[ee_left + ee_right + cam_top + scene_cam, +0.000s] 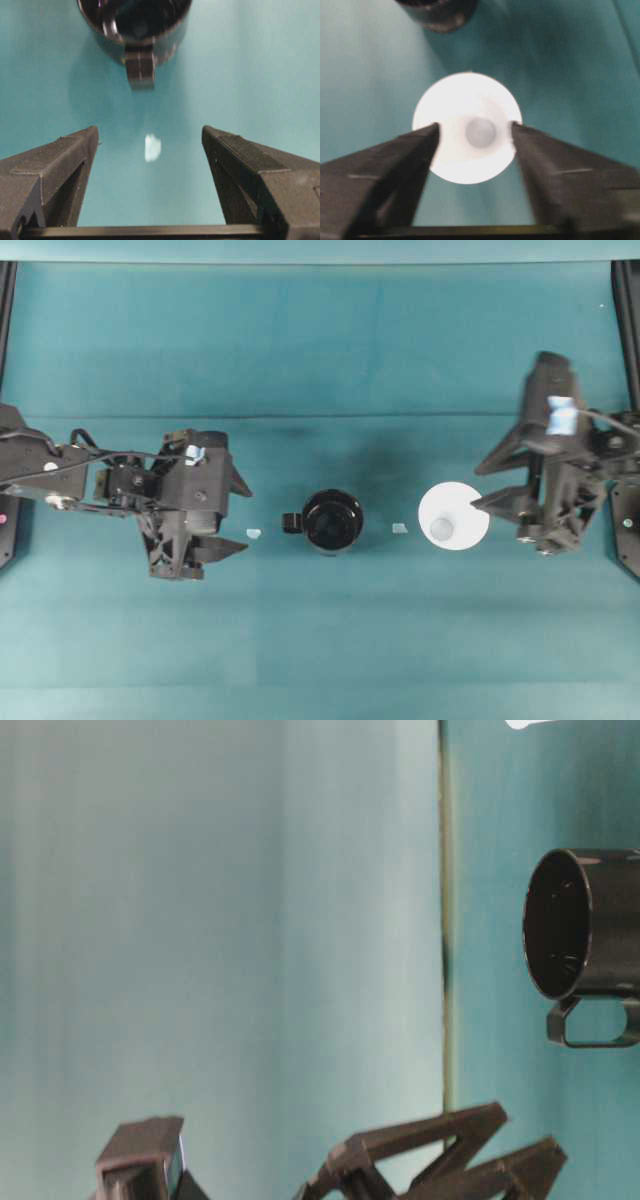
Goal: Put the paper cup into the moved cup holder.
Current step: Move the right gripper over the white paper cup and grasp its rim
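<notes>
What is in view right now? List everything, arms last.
cup: one, white, upright on the table, right of centre, empty
holder: one, glossy black, centre of the table, its handle pointing toward the left arm, empty
tape marks: two, pale, on the table, one left of the holder, one between holder and cup
table: one, teal cloth
left gripper: one, black, open, left of the holder, apart from it
right gripper: one, black, open, at the cup's right side, fingertips over its rim

Black left gripper [243, 517] at nine o'clock on the table, jaws spread wide, black right gripper [477, 487] at three o'clock, jaws parted
</notes>
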### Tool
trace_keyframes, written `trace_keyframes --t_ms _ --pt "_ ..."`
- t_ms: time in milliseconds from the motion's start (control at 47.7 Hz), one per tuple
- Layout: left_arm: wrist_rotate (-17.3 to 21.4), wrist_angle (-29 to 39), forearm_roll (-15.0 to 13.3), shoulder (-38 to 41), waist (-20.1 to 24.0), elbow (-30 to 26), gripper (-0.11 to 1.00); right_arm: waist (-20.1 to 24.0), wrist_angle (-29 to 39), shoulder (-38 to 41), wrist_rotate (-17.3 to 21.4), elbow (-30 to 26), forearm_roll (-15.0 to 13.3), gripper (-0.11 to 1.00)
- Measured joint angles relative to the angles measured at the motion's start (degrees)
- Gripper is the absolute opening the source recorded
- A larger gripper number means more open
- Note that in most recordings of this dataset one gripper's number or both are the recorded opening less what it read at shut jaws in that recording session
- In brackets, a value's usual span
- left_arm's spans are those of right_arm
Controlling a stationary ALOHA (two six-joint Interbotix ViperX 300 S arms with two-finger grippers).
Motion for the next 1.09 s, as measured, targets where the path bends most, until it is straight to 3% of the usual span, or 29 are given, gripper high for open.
trace_keyframes --t_ms 63,524,1090 --pt "-0.09 0.00 0.00 -0.53 -0.09 0.26 0.83 0.00 1.32 1.76 0.00 -1.23 -0.09 0.89" --pt "-0.70 0.00 -0.09 -1.41 -0.09 1.41 0.83 -5.54 13.01 13.80 0.09 -8.96 -0.62 0.85" --pt "-2.11 0.09 -0.09 -2.55 -0.09 2.72 0.83 -5.89 9.05 23.91 0.00 -8.53 -0.62 0.84"
